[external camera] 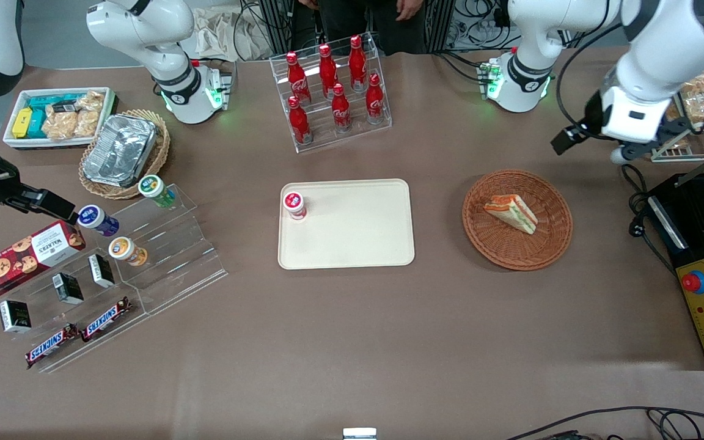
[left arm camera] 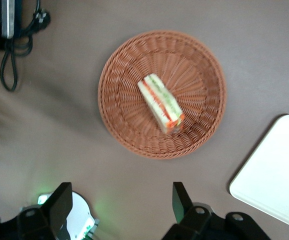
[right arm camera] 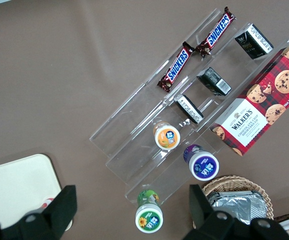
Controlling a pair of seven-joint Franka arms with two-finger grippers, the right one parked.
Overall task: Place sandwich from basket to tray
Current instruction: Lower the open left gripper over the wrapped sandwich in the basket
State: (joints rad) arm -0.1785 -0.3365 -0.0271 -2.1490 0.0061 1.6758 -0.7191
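sandwich (external camera: 511, 212): we see it lying in the basket (external camera: 547, 244)
gripper (left arm camera: 119, 207): above the basket, fingers spread, holding nothing
tray (external camera: 352, 244): beside the basket

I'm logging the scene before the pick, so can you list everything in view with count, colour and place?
sandwich: 1, white with orange and green, in the basket
basket: 1, reddish-brown, toward the working arm's end
tray: 1, cream, mid-table
cup: 1, red-lidded, on the tray's corner
cola bottles: 6, red, in a clear rack
foil container: 1, silver, in a tan basket
Snickers bars: 2, brown, on the clear stand
cookie box: 1, red, on the stand
gripper: 1, black, open, above the table beside the basket
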